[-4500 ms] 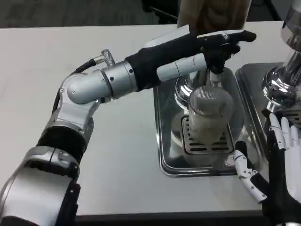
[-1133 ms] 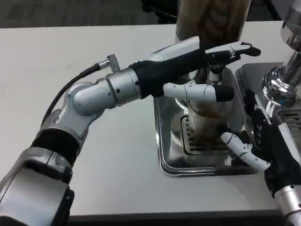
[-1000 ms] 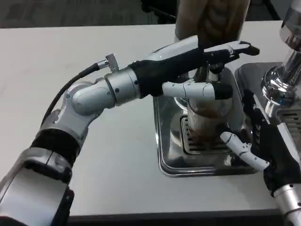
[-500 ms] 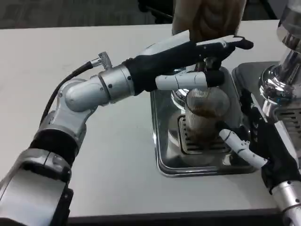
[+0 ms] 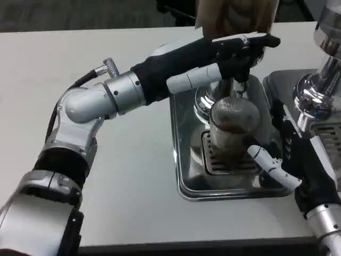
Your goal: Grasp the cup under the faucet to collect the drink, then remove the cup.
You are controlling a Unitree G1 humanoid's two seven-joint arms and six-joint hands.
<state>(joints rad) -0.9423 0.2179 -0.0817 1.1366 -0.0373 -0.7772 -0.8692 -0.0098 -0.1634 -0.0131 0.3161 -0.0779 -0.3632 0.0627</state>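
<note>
White surface (image 5: 133, 176) carries a steel drip tray (image 5: 184, 160); everything below is placed relative to that tray. Drink dispenser (image 5: 234, 16) stands at the tray's far end, faucet (image 5: 238, 85) hanging over the tray grate. Left robot hand (image 5: 224, 53) is above the tray's far end, fingers stretched onto the tap lever, gripping nothing. Right robot hand (image 5: 293, 160) is at the tray's right edge, fingers open beside the cup (image 5: 232, 133), not holding it. Cup stands upright on the grate, directly under the faucet, with brown drink inside.
</note>
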